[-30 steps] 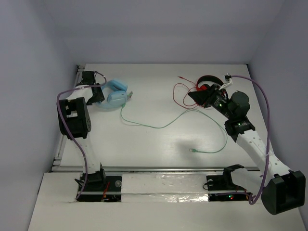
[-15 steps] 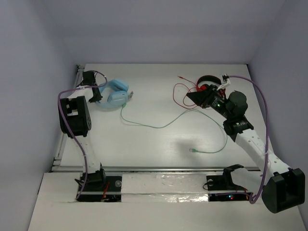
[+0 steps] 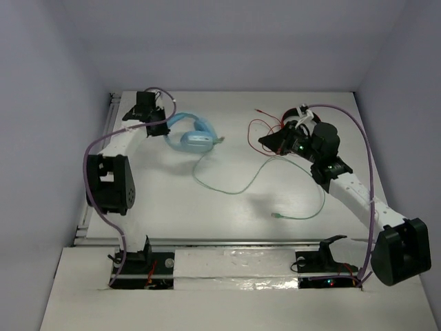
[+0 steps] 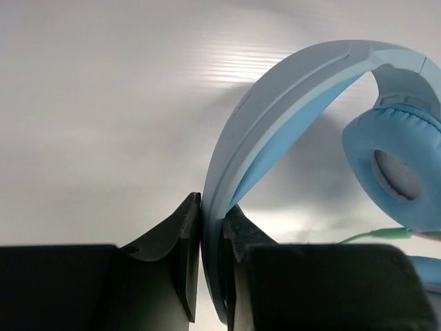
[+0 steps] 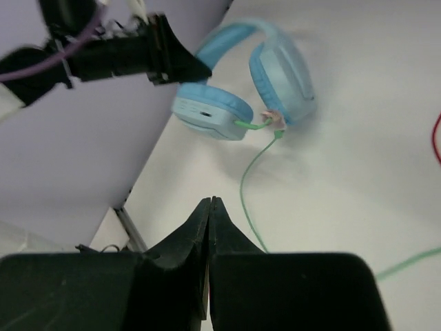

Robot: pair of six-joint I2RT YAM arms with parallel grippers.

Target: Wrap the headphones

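Two grippers, both closed. My left gripper (image 4: 212, 231) is clamped on the blue headband (image 4: 275, 117) of the light blue over-ear headphones (image 3: 195, 139), at the far left of the white table (image 3: 227, 231). My right gripper (image 5: 209, 207), far right, has its fingers pressed together on nothing. From an earcup the thin pale green cable (image 3: 231, 189) snakes across the table toward the near right.

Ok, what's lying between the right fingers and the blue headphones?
Bare table crossed by the pale green cable from the headphones, as the right wrist view shows.
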